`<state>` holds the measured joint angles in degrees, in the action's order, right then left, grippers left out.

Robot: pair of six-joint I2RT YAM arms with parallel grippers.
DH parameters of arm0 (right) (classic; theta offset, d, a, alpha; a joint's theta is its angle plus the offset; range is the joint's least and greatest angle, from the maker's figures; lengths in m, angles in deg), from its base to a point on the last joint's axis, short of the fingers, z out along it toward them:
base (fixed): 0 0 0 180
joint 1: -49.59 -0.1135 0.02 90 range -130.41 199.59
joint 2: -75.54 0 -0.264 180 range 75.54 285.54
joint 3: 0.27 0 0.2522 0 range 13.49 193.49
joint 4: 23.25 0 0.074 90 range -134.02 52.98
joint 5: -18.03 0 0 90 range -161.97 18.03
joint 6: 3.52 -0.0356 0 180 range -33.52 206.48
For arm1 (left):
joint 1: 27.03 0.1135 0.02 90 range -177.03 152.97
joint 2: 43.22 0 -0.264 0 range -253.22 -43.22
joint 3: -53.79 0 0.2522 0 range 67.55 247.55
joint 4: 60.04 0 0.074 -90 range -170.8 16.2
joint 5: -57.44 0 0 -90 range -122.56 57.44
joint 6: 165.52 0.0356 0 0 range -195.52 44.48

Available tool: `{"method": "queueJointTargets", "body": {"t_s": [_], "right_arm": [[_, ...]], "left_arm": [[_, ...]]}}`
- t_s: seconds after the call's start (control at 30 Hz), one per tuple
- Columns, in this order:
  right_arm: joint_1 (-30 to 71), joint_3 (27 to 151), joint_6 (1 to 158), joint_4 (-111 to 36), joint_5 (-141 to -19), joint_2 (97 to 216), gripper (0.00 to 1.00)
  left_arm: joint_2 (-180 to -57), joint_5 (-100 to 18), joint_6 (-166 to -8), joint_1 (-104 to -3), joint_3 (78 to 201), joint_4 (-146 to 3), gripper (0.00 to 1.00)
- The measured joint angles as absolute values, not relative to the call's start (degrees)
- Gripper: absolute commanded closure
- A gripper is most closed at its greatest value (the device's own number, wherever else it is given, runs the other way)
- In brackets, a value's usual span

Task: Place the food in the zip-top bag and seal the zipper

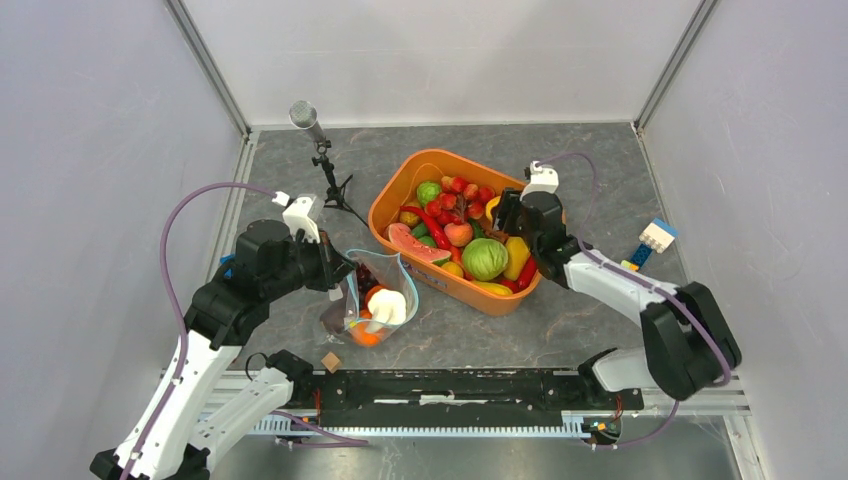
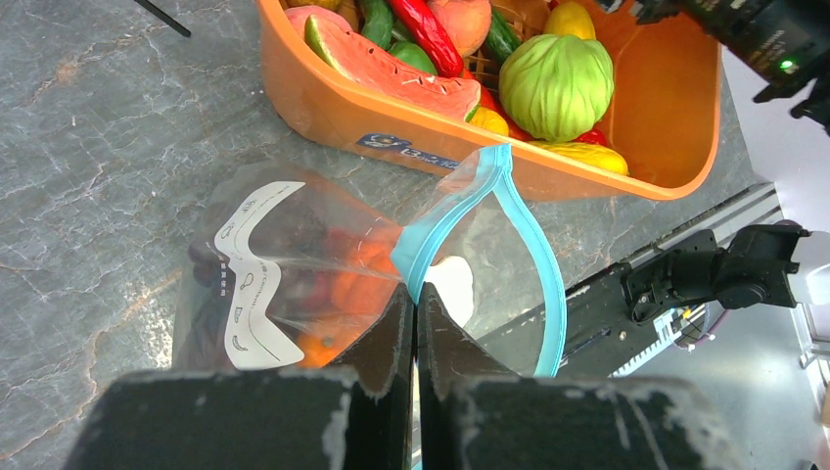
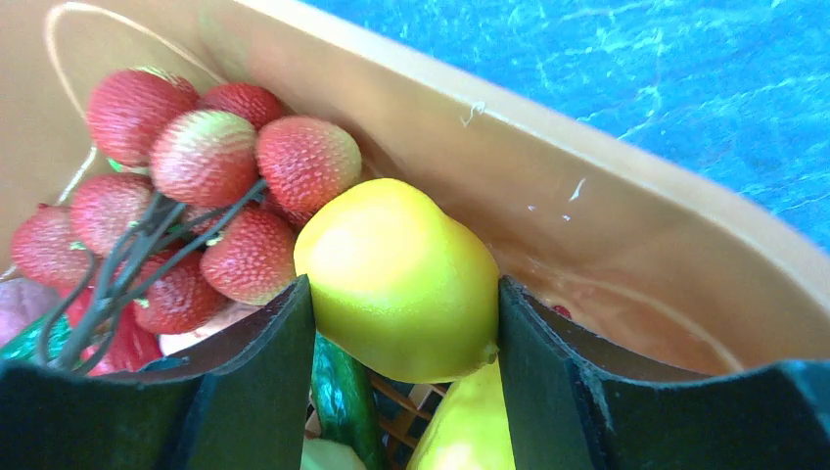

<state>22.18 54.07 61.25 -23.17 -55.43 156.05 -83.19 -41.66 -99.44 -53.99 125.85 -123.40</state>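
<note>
Top external view shows the whole bench. The orange bin (image 1: 400, 175) sits in the middle, full of toy food. The zip-top bag (image 1: 372, 272) lies just beside the bin's left side, closer to the near edge. A white piece (image 1: 390, 308) and an orange piece (image 1: 367, 335) are inside the bag. A small wooden cube (image 1: 331, 362) lies by the near edge, a microphone (image 1: 305, 115) stands near the far left corner, and building blocks (image 1: 655, 238) lie by the right edge. The other views show none of these three.

The left wrist view shows up close what the top view cannot. The left gripper (image 2: 414, 323) has its fingers pressed together, pinching the bag at its mouth, right where the teal zipper (image 2: 533, 245) runs in between them. The mouth gapes open in a loop that reaches toward the bin. A white label (image 2: 245, 284) is on the bag's side.

The right wrist view looks inside the bin at its far right corner. The right gripper (image 3: 401, 294) has one finger on each side of a yellow fruit (image 3: 396, 279), and both fingers touch it. A bunch of red bumpy berries (image 3: 206, 166) lies just beside the fruit, against the bin wall. From the top this grip is hidden under the arm. The fruit and the right gripper are well apart from the bag.
</note>
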Motion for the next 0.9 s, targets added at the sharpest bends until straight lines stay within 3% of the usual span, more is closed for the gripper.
{"method": "queueJointTargets", "body": {"t_s": [0.5,0.9], "right_arm": [[22.2,49.5,64.0,-29.0,-59.0,139.6,0.67],[18.0,47.7,63.2,-21.1,-85.2,131.8,0.63]], "left_arm": [[-83.2,-41.8,-99.4,-54.0,125.5,-123.1,0.97],[-84.0,-42.2,-99.4,-54.0,125.2,-122.3,0.97]]}}
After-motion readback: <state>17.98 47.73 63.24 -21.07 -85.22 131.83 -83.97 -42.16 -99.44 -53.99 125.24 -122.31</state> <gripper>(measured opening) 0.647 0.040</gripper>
